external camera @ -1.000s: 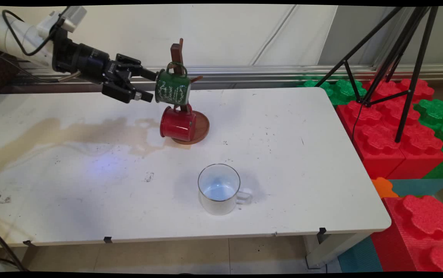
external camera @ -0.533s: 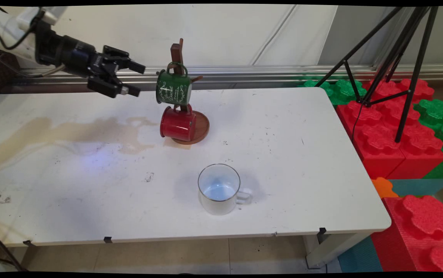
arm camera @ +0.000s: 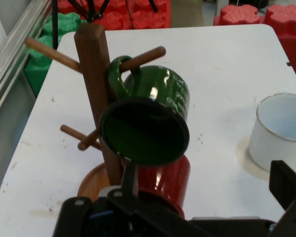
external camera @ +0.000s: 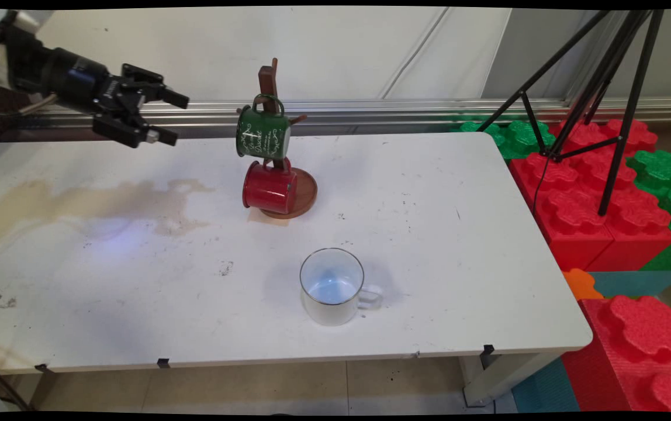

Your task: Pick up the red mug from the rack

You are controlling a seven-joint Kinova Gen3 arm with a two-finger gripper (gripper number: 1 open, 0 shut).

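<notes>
A green mug [external camera: 262, 134] hangs by its handle on an upper peg of the wooden mug tree [external camera: 267, 76]. A red mug [external camera: 269, 187] hangs below it, just over the tree's round base [external camera: 306, 196]. My gripper [external camera: 179, 121] is in the air to the left of the tree, level with the green mug and well apart from it, open and holding nothing. In the hand view the green mug [arm camera: 152, 118] faces me mouth-first, the red mug [arm camera: 162, 180] is under it, and my gripper [arm camera: 207, 195] rises from the bottom edge.
A white mug [external camera: 332, 285] stands upright toward the table's front, handle to the right; it shows as the white mug [arm camera: 281, 131] in the hand view. My arm's brownish shadow falls over the table's left. A black tripod [external camera: 598, 88] and foam blocks [external camera: 598, 193] stand off the right edge.
My gripper has pulled back to the left and slightly up, away from the green mug it was against. The green mug stays hanging on the peg.
</notes>
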